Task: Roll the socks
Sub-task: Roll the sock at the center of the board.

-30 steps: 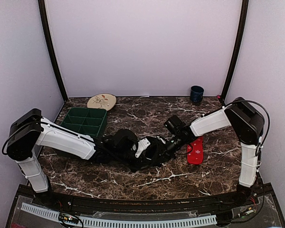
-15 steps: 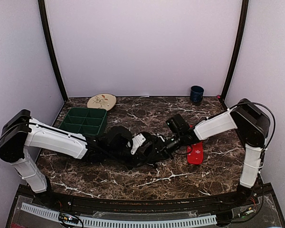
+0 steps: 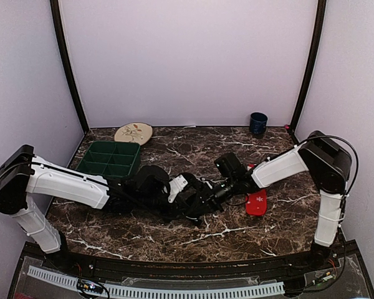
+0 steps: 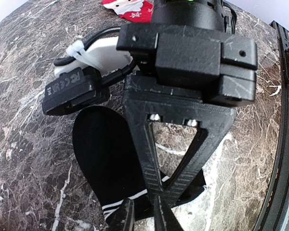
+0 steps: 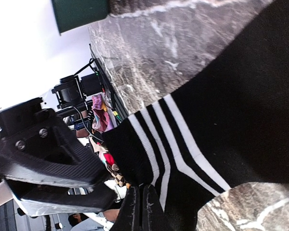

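Observation:
The black sock (image 4: 103,144) with its white-striped cuff (image 5: 183,144) lies mid-table, toe away from the left wrist camera. It is mostly hidden under both grippers in the top view. My right gripper (image 5: 139,192) is shut on the cuff's edge, and the left wrist view shows its fingers (image 4: 149,163) converging there. My left gripper (image 4: 140,219) straddles the same cuff edge with a narrow gap between its jaws. Whether it clamps the fabric I cannot tell. The red snowflake sock (image 3: 257,200) lies flat to the right, untouched.
A green compartment tray (image 3: 110,159) stands at the back left, with a round patterned plate (image 3: 133,132) behind it. A dark blue cup (image 3: 258,123) is at the back right. Both arms cross over the table's middle.
My left arm has shifted only a little, keeping its gripper close against the right one at the cuff, and its jaws have parted slightly. The right gripper stays shut, but has risen and shifted sideways a little.

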`<state>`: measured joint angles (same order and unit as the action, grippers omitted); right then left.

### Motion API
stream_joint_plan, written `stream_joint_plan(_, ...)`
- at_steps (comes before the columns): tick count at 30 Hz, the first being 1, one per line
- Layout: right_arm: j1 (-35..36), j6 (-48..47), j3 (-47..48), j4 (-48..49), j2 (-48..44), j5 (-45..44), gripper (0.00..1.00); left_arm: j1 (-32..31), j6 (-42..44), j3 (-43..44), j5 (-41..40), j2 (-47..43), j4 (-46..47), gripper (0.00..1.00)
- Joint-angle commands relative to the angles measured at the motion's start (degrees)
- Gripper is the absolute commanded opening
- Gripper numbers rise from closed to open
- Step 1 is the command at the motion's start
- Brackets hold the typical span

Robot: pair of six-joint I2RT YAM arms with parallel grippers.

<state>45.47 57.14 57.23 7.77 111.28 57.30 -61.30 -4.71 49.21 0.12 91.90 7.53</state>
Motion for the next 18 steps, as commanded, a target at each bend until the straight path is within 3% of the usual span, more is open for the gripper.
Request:
stream_joint_plan(1,0.04,0.29,-0.19,1.89,2.55,1.48,0.00,-0.14,-0.21,-0.52,0.81,1.22,-0.70,0.18)
stream_joint_plan(18,0.44,-6.98,3.42,-7.41,6.43,0.15,0.00,-0.14,-2.26,-1.14,4.59,3.32,-1.00,0.17)
